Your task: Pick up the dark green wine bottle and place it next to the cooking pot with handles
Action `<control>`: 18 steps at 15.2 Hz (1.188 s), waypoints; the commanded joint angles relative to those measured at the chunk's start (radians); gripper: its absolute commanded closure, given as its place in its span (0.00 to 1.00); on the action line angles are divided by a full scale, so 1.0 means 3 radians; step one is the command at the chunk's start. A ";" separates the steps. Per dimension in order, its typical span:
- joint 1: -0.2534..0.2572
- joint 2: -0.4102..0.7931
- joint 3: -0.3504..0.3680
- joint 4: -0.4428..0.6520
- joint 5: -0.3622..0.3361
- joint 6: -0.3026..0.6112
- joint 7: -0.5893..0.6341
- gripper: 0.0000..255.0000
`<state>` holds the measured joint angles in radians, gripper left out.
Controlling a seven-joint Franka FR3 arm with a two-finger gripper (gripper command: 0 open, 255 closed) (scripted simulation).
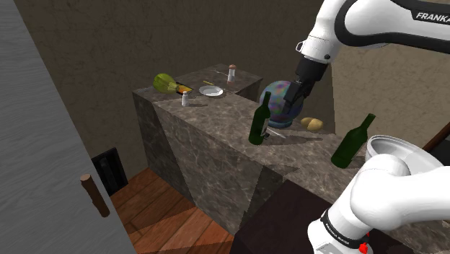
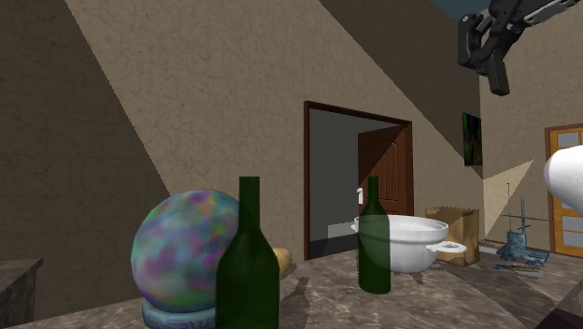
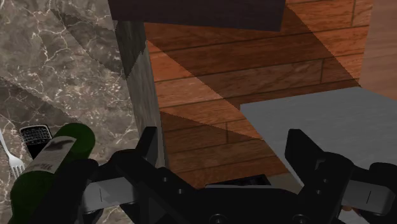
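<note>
Grey-brown marble-patterned counter [image 1: 216, 133] with pale veins. On it stand two dark green wine bottles, a first bottle [image 1: 259, 123] and a second bottle [image 1: 353, 142], and a plain white cooking pot [image 1: 393, 151]. A sphere [image 1: 278, 97] swirls with pastel blue, pink, green and purple on a pale base. From the wrist view, the first bottle carries a pale label [image 3: 48, 162] with a dark mark. Beside it lie a black phone [image 3: 35, 135] and a white fork [image 3: 9, 159]. The gripper [image 3: 222, 143] is all black and the arm [image 1: 332, 32] is white with dark joints. The floor [image 1: 162, 209] is reddish-brown wooden planks. The walls [image 2: 234, 84] are mottled tan and the door frame [image 2: 306, 178] is dark brown.
</note>
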<state>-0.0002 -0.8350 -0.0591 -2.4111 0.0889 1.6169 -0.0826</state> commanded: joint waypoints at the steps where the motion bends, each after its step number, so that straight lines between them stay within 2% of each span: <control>1: 0.0000 0.0000 0.0000 0.0000 0.0000 0.0000 0.0000 0.00; 10: -0.0091 0.0836 -0.0433 0.0279 -0.0318 0.0572 -0.0592 0.00; 18: -0.0117 0.1715 -0.0784 0.0806 -0.0376 0.0964 -0.1104 0.00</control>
<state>-0.0349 -0.3590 -0.2807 -2.1883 -0.0251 1.8851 -0.3920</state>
